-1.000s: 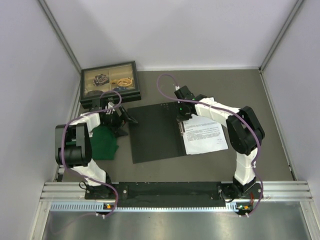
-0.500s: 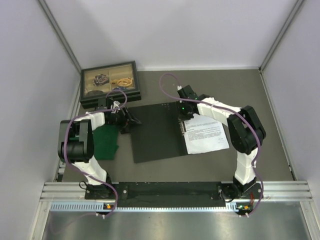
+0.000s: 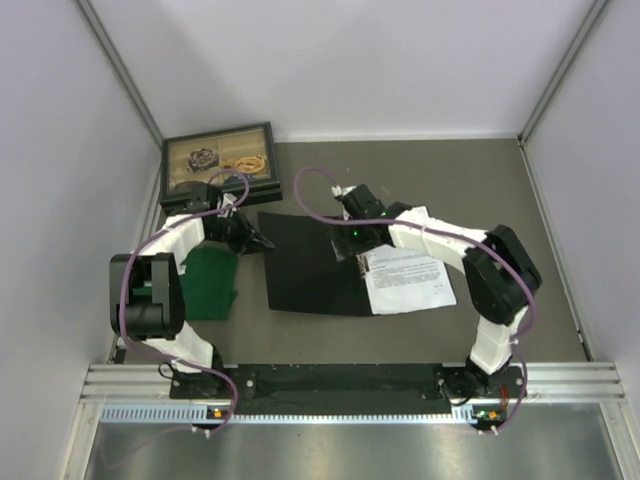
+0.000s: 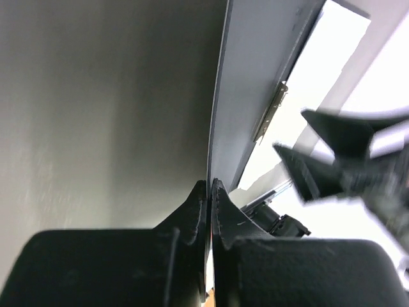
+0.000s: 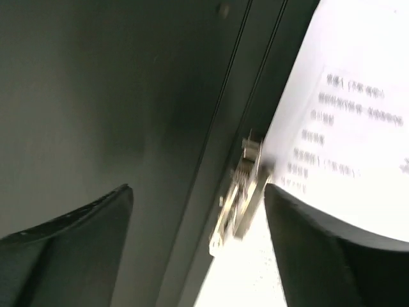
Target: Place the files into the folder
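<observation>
Worktop (image 3: pixel 480 180), from the left: green cloth (image 3: pixel 208 282) and, behind it, black glass-lidded box (image 3: pixel 220 160). Next, left fingers (image 4: pixel 195 211) pinched shut on the raised left edge of the flat A4 folder (image 3: pixel 305 270), black inside facing up. Further right, right fingers (image 5: pixel 77 224) spread open astride the metal clip (image 5: pixel 239 192), gripping nothing. Printed white paper sheet (image 3: pixel 405 278) just right of the clip, tucked under it or merely touching, cannot tell. Risk: closing the cover with the right fingers in its path, jamming there or knocking the sheet askew
</observation>
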Motion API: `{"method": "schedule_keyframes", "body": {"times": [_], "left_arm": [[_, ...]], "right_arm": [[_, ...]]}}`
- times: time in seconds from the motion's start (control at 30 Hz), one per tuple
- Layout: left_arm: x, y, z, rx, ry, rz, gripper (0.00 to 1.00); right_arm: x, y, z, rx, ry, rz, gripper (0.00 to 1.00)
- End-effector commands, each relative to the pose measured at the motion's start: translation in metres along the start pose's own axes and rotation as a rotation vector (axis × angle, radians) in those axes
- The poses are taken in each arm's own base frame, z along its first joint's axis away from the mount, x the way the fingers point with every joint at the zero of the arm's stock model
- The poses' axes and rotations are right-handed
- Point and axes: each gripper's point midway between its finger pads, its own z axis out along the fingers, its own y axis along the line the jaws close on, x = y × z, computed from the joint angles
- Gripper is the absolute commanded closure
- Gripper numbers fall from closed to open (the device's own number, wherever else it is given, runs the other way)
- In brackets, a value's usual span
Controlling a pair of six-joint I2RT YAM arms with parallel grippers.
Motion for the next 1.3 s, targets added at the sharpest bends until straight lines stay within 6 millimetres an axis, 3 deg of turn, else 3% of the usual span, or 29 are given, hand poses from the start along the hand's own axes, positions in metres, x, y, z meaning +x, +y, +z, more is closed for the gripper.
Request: {"method": "schedule_keyframes", "body": {"times": [0.0, 0.03, 0.07, 0.1, 0.17, 0.2, 0.27, 0.3, 0.37, 0.5, 0.57, 0.6, 0.63, 0.67, 0.7, 0.77, 0.8, 0.93, 1.0, 1.03, 1.1, 1.13, 1.17, 1.2, 1.23, 1.27], "left_arm": [[0.009, 0.016, -0.031, -0.209, -0.043, -0.056, 1.0], [0.009, 0.015, -0.035, -0.222, -0.053, -0.066, 1.0], [0.01, 0.014, -0.037, -0.228, -0.059, -0.073, 1.0], [0.01, 0.013, -0.042, -0.237, -0.073, -0.079, 1.0], [0.01, 0.009, -0.045, -0.235, -0.084, -0.098, 1.0], [0.012, 0.008, -0.049, -0.239, -0.089, -0.105, 1.0], [0.013, 0.007, -0.052, -0.244, -0.104, -0.122, 1.0], [0.014, 0.005, -0.056, -0.242, -0.114, -0.124, 1.0], [0.017, 0.003, -0.059, -0.241, -0.116, -0.141, 1.0], [0.021, -0.002, -0.068, -0.238, -0.137, -0.156, 1.0], [0.024, -0.007, -0.071, -0.224, -0.131, -0.168, 1.0], [0.025, -0.009, -0.073, -0.217, -0.133, -0.168, 1.0], [0.025, -0.011, -0.074, -0.214, -0.139, -0.166, 1.0], [0.024, -0.015, -0.079, -0.203, -0.155, -0.151, 1.0], [0.022, -0.015, -0.081, -0.206, -0.177, -0.137, 1.0], [0.022, -0.019, -0.086, -0.182, -0.206, -0.084, 1.0], [0.018, -0.022, -0.088, -0.17, -0.23, -0.056, 0.81], [0.004, -0.026, -0.104, -0.186, -0.337, 0.062, 0.42], [-0.008, -0.039, -0.123, -0.197, -0.425, 0.14, 0.29], [-0.014, -0.036, -0.133, -0.242, -0.468, 0.188, 0.13], [-0.023, -0.046, -0.154, -0.264, -0.546, 0.258, 0.08], [-0.028, -0.044, -0.16, -0.292, -0.584, 0.269, 0.06], [-0.03, -0.046, -0.167, -0.296, -0.613, 0.281, 0.06], [-0.031, -0.046, -0.17, -0.304, -0.63, 0.29, 0.06], [-0.033, -0.046, -0.172, -0.304, -0.649, 0.297, 0.06], [-0.032, -0.044, -0.17, -0.304, -0.65, 0.299, 0.05]], "right_arm": [[-0.003, 0.041, -0.077, 0.02, -0.182, -0.217, 0.14], [0.017, 0.049, -0.078, 0.005, -0.172, -0.265, 0.11], [0.027, 0.077, -0.085, -0.056, -0.213, -0.34, 0.1], [0.048, 0.087, -0.086, -0.088, -0.218, -0.395, 0.08], [0.058, 0.111, -0.105, -0.153, -0.299, -0.476, 0.07], [0.077, 0.134, -0.108, -0.207, -0.331, -0.534, 0.06], [0.083, 0.147, -0.11, -0.195, -0.376, -0.568, 0.06], [0.086, 0.163, -0.115, -0.207, -0.41, -0.586, 0.06], [0.082, 0.168, -0.11, -0.113, -0.457, -0.613, 0.05], [0.062, 0.201, -0.119, 0.021, -0.597, -0.618, 0.07], [0.046, 0.186, -0.12, 0.207, -0.657, -0.523, 0.11], [0.04, 0.185, -0.116, 0.283, -0.677, -0.495, 0.17], [0.033, 0.167, -0.125, 0.436, -0.74, -0.439, 0.2], [0.034, 0.167, -0.126, 0.459, -0.758, -0.416, 0.28], [0.036, 0.163, -0.126, 0.467, -0.763, -0.401, 0.5], [0.039, 0.158, -0.127, 0.448, -0.772, -0.342, 0.74], [0.04, 0.15, -0.131, 0.44, -0.776, -0.318, 0.88], [0.045, 0.126, -0.129, 0.404, -0.69, -0.224, 1.0], [0.05, 0.102, -0.124, 0.423, -0.643, -0.148, 1.0], [0.052, 0.1, -0.124, 0.37, -0.604, -0.109, 1.0], [0.055, 0.083, -0.115, 0.338, -0.574, -0.031, 1.0], [0.06, 0.083, -0.111, 0.281, -0.534, -0.013, 1.0], [0.056, 0.079, -0.119, 0.239, -0.537, 0.033, 1.0], [0.065, 0.064, -0.112, 0.237, -0.508, 0.051, 1.0], [0.061, 0.058, -0.103, 0.171, -0.464, 0.113, 1.0], [0.053, 0.05, -0.107, 0.122, -0.466, 0.175, 1.0]]}}
